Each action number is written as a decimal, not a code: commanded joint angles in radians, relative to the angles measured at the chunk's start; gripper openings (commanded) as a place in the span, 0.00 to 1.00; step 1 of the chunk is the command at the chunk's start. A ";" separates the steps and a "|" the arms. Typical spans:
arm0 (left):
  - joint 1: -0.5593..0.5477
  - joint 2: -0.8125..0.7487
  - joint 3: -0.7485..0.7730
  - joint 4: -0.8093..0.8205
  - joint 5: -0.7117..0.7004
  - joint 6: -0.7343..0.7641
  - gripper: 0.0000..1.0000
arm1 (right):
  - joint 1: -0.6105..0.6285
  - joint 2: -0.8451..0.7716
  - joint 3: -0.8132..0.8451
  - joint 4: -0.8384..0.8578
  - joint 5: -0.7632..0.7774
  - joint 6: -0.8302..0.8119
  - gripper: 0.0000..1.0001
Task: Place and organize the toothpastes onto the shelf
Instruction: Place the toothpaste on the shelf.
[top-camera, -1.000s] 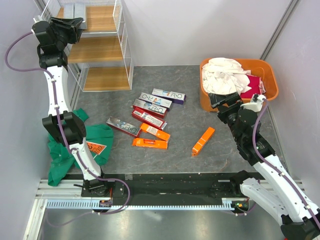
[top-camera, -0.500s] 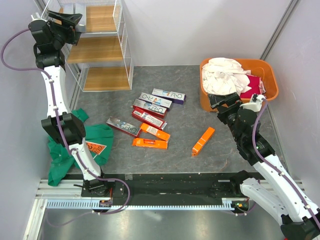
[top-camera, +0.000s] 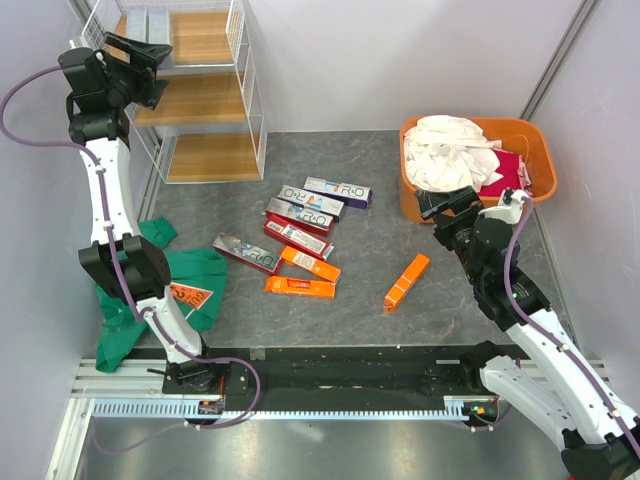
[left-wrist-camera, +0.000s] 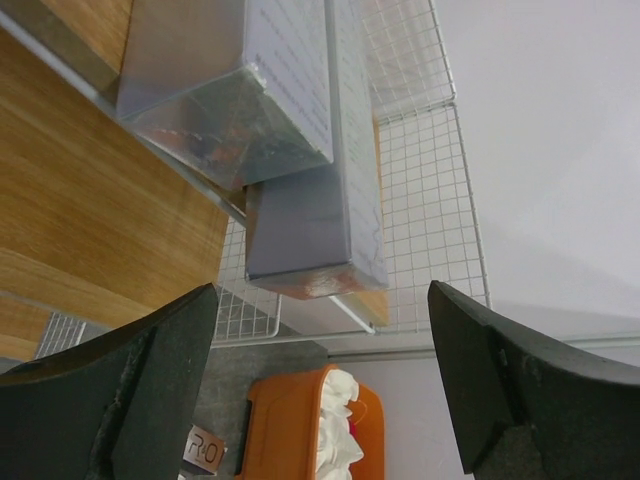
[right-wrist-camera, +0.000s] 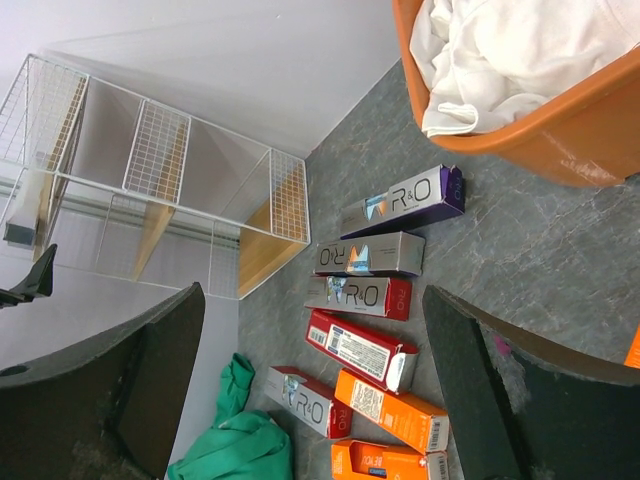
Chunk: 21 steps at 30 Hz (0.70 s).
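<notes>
**End effectors and toothpaste cartons, listed by place**

Left end effector (top-camera: 142, 55): raised at the top tier of the shelf (top-camera: 205, 100). Jaws wide apart, nothing held. In the wrist view its fingers (left-wrist-camera: 150, 390) stand either side of two silver cartons (left-wrist-camera: 300, 215) without touching them.

Silver cartons: two, lying flat on the top board at its left end, side by side and touching.

Right end effector (top-camera: 447, 205): raised well above the surface (top-camera: 380, 330), just beside the orange tub (top-camera: 535, 150). Jaws wide apart, nothing held.

Cartons on the surface, main group in front of the shelf:
- purple carton (top-camera: 338, 190), farthest from the arms
- grey carton (top-camera: 305, 199), touching the purple one
- red-and-silver carton (top-camera: 298, 215), alongside the grey one
- red carton (top-camera: 297, 236), next in the row
- second red-and-silver carton (top-camera: 246, 253), on the left, near the green cloth (top-camera: 130, 310)
- two orange cartons (top-camera: 305, 275), nearest the arms, one angled against the other

Single orange carton (top-camera: 407, 281): lying alone, well apart to the right of the group, between it and the right arm.

Orange tub: at the far right, holding white and dark red laundry.

Green cloth: crumpled on the surface around the left arm's lower part.
</notes>
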 joint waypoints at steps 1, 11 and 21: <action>0.006 -0.072 -0.035 0.015 0.040 0.049 0.89 | -0.003 -0.010 -0.015 0.008 -0.007 0.007 0.98; 0.005 -0.055 -0.050 0.124 0.020 -0.006 0.68 | -0.003 -0.002 -0.024 0.006 -0.009 0.012 0.98; 0.012 -0.009 -0.052 0.201 -0.029 -0.069 0.56 | -0.006 -0.006 -0.035 0.003 0.008 -0.002 0.98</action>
